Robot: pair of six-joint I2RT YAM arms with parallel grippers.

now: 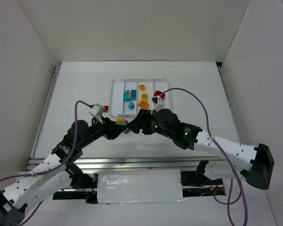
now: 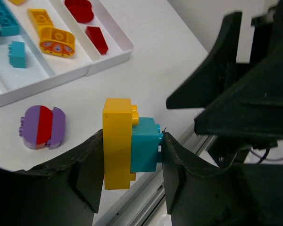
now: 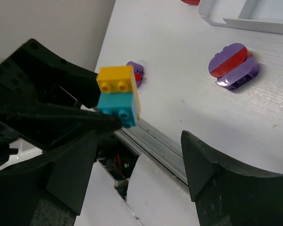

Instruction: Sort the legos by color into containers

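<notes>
My left gripper (image 2: 132,162) is shut on a stack of two joined legos, a yellow brick (image 2: 119,141) and a teal brick (image 2: 145,147), and holds it above the table's near edge. In the top view the stack (image 1: 120,121) sits between both grippers. My right gripper (image 3: 137,136) is open and empty, its jaws wide apart just in front of the held stack (image 3: 117,96). A round purple-and-red lego (image 2: 41,127) lies on the table near the white tray (image 2: 108,63). Teal, yellow and red legos lie in separate tray compartments (image 1: 114,87).
A small purple lego with a red spot (image 3: 134,73) lies on the table beyond the stack. The round purple-and-red lego (image 3: 233,66) lies short of the tray corner (image 3: 245,16). A metal rail (image 3: 155,146) runs along the table's near edge under the grippers.
</notes>
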